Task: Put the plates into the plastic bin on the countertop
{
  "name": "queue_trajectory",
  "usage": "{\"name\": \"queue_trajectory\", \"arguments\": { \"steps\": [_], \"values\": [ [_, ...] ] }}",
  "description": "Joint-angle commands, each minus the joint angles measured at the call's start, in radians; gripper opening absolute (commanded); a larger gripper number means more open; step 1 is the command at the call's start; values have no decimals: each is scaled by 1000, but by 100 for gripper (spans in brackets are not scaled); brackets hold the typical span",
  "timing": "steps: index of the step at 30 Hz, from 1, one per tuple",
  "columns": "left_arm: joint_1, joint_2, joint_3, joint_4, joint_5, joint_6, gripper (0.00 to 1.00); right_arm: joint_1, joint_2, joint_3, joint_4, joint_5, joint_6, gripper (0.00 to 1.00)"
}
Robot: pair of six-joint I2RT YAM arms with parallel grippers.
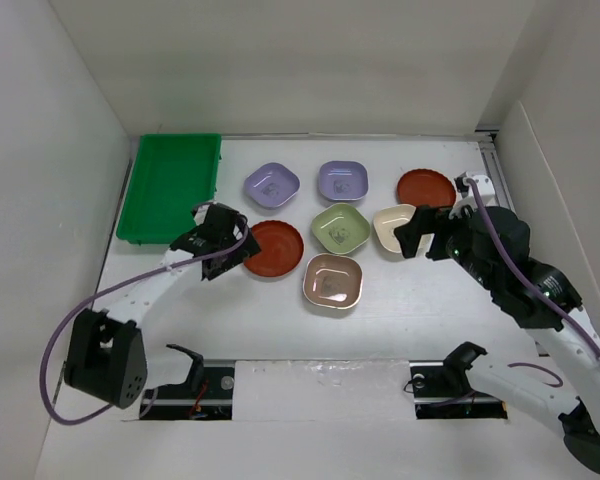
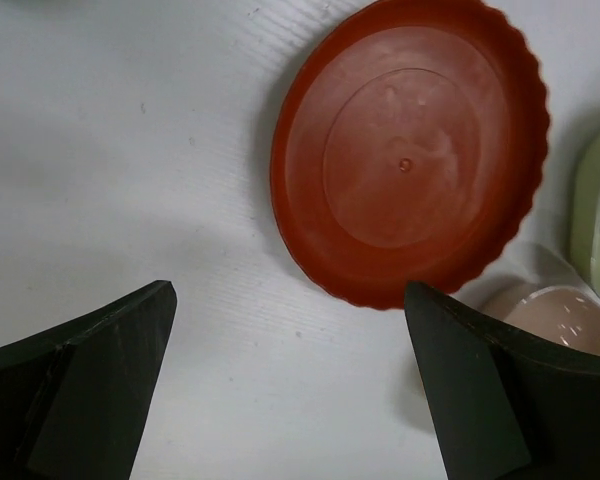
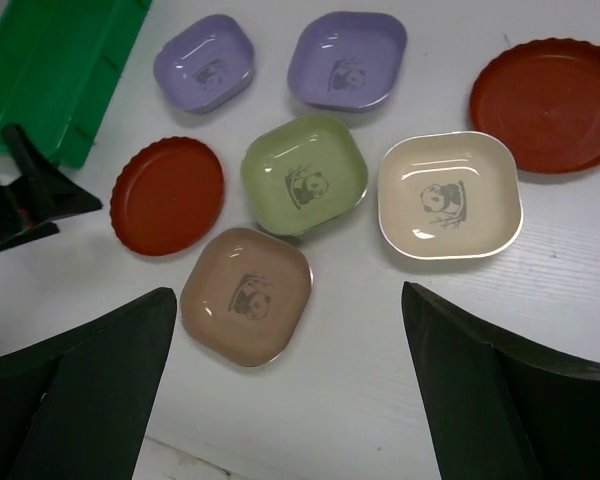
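Several plates lie on the white countertop (image 1: 180, 320): two lavender ones (image 1: 271, 184) (image 1: 342, 180), a green one (image 1: 340, 227), a cream one (image 1: 395, 228), a pinkish-tan one (image 1: 333, 281) and two round red-brown ones (image 1: 276, 248) (image 1: 426, 188). The green plastic bin (image 1: 170, 185) sits at the back left with nothing in it. My left gripper (image 2: 290, 340) is open, low over the countertop just short of the nearer red-brown plate (image 2: 410, 150). My right gripper (image 3: 290, 340) is open, high above the cream plate (image 3: 450, 195).
White walls (image 1: 70, 150) close in the left, back and right sides. The bin (image 3: 60, 70) stands against the left wall. A rail (image 1: 490, 165) runs along the right edge. Both arm bases and a taped strip (image 1: 320, 375) sit at the near edge.
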Motion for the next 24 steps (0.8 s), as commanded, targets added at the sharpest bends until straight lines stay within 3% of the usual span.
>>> {"name": "queue_trajectory", "arguments": {
  "steps": [1,7,11,12,13,15,19,24],
  "values": [
    [-1,96,-41,130,-27,-51,95,-8,-16,-2,124,-84,2,100],
    [-1,287,-50,237,-27,-86,82,-8,-5,-23,156,-130,2,100],
    [-1,340,-38,216,-82,-125,63,-8,-14,-45,156,-140,2,100],
    [-1,355,-38,205,-82,-125,56,-8,-14,-54,156,-140,-8,100],
    [-1,355,-38,205,-93,-125,41,-8,-23,-54,156,-140,-8,100],
    [-1,364,-38,194,-102,-136,26,-8,-23,-63,156,-130,-8,100],
    [-10,377,-38,162,-125,-136,2,-8,-23,-63,166,-130,-8,100],
    [-77,288,41,37,-214,-174,0,-8,-23,-54,175,-130,-18,100]
  ]
}}
